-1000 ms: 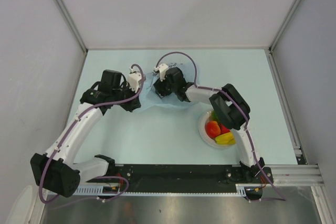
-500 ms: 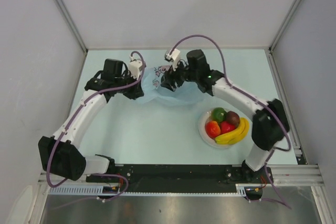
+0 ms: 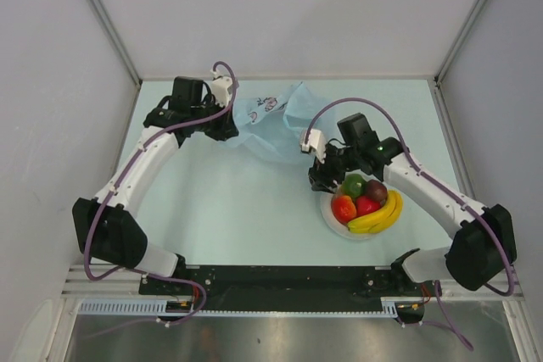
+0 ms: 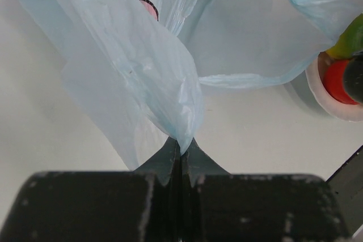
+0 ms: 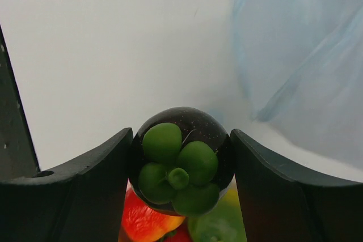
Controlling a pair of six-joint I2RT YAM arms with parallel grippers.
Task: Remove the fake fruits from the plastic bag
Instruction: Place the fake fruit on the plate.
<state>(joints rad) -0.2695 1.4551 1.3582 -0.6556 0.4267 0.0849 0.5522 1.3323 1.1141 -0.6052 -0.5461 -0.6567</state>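
Note:
The plastic bag (image 3: 273,121) is light blue with a small print and lies crumpled at the back centre. My left gripper (image 3: 227,130) is shut on a pinched fold of the bag (image 4: 148,66), and its tips (image 4: 181,150) meet on the film. My right gripper (image 3: 326,181) is shut on a dark round fruit with a green calyx (image 5: 180,165), held just above the white plate (image 3: 332,219). On the plate lie a green fruit (image 3: 354,184), a dark one (image 3: 377,191), a red one (image 3: 344,208) and a yellow banana (image 3: 378,219). I cannot see into the bag.
The white plate (image 4: 315,83) sits right of centre, close to the bag's right edge. Grey walls enclose the pale table on three sides. A black rail (image 3: 288,279) runs along the near edge between the arm bases.
My right arm has swung from the bag to the plate, carrying the dark fruit. My left gripper has pulled its bag corner toward the back.

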